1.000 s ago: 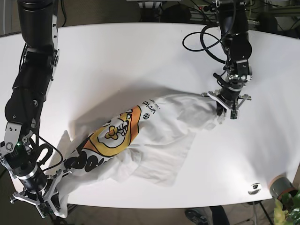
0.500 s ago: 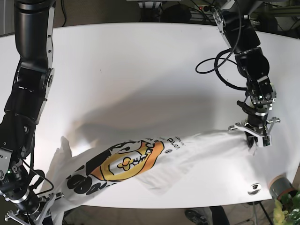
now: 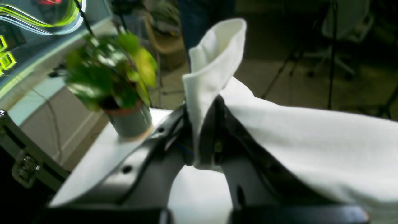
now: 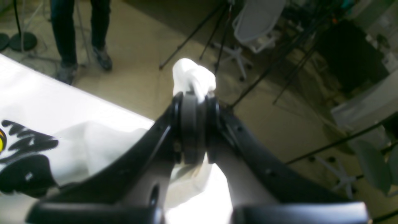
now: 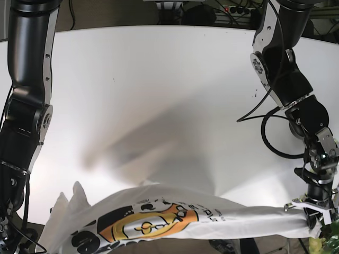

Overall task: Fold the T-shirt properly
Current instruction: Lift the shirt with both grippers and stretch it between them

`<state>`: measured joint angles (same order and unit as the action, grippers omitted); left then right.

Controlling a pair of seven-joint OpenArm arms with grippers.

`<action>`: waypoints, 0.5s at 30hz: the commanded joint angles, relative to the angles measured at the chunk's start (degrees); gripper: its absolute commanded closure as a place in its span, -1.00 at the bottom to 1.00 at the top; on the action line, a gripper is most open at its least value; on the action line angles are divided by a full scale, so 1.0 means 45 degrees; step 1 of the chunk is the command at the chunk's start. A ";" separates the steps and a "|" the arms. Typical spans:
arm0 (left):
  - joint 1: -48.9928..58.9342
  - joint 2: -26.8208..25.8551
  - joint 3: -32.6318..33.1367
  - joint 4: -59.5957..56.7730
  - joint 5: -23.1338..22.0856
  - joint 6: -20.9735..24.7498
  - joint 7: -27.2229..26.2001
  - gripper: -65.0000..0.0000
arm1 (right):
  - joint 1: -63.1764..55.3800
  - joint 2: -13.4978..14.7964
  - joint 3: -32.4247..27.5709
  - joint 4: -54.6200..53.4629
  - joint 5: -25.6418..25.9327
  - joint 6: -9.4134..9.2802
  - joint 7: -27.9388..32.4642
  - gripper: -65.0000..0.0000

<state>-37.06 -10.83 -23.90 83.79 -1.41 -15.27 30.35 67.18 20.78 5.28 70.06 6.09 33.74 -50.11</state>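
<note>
Two arms, one shirt (image 5: 175, 225), one table (image 5: 159, 79).

Shirt: stretched in a long band across the near edge of the table, running from about 8 o'clock to about 4 o'clock in the base view. Orange and black print faces up, left of middle. Most of the cloth hangs in the air or over the table edge; only some of it seems to rest on the tabletop, though I cannot tell how much.

Left claw (image 3: 199, 140): clamped on a white fold of shirt, a flap of cloth standing up past the tips at 12 o'clock in its wrist view. In the base view it sits at the near 4 o'clock corner, off the table edge. A potted plant (image 3: 119, 90) stands just beside it, at 10 o'clock in the wrist view.

Right claw (image 4: 194, 130): pinched tight on a bunched knot of white cloth poking out above the tips. More shirt, with black lettering, trails away at 8 o'clock. In the base view this claw is out of frame at the lower left corner.

Progress, my reading: early. Shirt is gripped at both ends and pulled taut, which looks like a spreading step. No fold shows anywhere. Left to do: lay it flat on the table, then make every fold.

Background: a person's legs (image 4: 77, 31) and an office chair (image 4: 258, 21) on the floor.
</note>
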 commanded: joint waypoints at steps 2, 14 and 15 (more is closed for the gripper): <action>-0.1308 -0.0573 -0.0247 -0.0187 -0.0087 0.0003 -0.0033 1.00 | 0.0945 0.0140 0.0048 0.0167 0.0044 -0.0103 0.0400 0.94; -0.1992 -0.1198 -0.1399 -0.0656 -0.0146 0.0003 0.0396 1.00 | -0.0501 0.0258 0.0673 0.1671 0.0064 -0.0122 -0.0186 0.94; -0.1738 -0.1217 -0.1536 -0.0637 -0.0146 0.0003 0.0494 1.00 | -0.0950 0.0238 0.0829 0.2062 0.0064 -0.0122 -0.0323 0.94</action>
<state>-43.81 -15.53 -30.15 79.92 -1.76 -15.53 33.87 62.35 21.26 7.84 75.68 6.52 33.58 -51.86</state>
